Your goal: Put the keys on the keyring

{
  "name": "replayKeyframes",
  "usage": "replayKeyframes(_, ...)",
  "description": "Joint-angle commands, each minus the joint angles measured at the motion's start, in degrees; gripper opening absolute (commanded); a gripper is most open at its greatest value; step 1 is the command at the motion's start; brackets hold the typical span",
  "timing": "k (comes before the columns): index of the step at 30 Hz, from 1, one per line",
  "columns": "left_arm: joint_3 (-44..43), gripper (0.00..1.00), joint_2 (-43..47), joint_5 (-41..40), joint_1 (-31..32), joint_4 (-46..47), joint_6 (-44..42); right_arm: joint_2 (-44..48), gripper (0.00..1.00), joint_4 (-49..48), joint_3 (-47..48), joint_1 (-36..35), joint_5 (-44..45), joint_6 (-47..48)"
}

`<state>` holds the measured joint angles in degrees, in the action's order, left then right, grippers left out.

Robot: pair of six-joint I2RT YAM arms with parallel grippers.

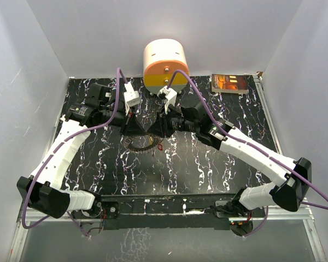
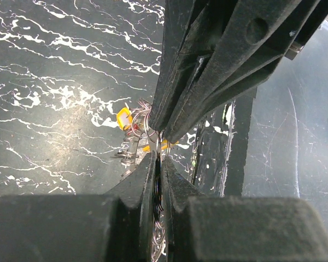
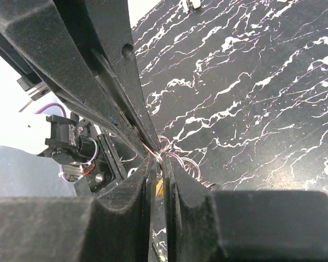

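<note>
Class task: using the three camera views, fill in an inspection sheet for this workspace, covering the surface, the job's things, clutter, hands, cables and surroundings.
Surface: table, black with white veining.
Job's things: ring at mid-table, between the two hands. A yellow key and a red key are right by it; whether they are threaded on cannot be told.
Clutter: orange-and-white drum and a box at the far edge.
Hands: left hand is shut on the ring. Right hand is tip to tip with it and seems shut on the ring too.
Cables: purple cables loop over both arms.
Surroundings: white walls on three sides.
</note>
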<state>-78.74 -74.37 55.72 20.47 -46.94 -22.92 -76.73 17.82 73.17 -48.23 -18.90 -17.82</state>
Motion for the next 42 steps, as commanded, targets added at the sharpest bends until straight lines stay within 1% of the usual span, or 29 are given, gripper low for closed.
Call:
replayKeyframes(1, -1.3, 0.0, 1.3, 3.2, 0.2, 0.6, -0.1, -0.2, 0.15, -4.1, 0.0, -0.2, -1.9, -0.7)
replayKeyframes(12, -1.9, 0.0, 0.7, 2.2, 0.2, 0.9, 0.2, 0.2, 0.15, -3.4, 0.0, -0.2, -3.3, -1.7)
replayKeyframes(22, -2.2, 0.0, 0.7, -1.3, 0.2, 1.9, 1.4, 0.4, 0.17, -3.2, -0.1, -0.2, -4.9, -3.8)
replayKeyframes(31, -2.5, 0.0, 0.7, -1.1, 0.2, 2.4, 2.0, 0.1, 0.21, -4.0, -1.5, -0.4, -5.9, -4.7)
replayKeyframes(42, -2.9, 0.0, 0.8, -0.3, 0.2, 2.4, 2.1, -0.6, 0.21, -6.3, -2.2, -0.3, -6.8, -5.2)
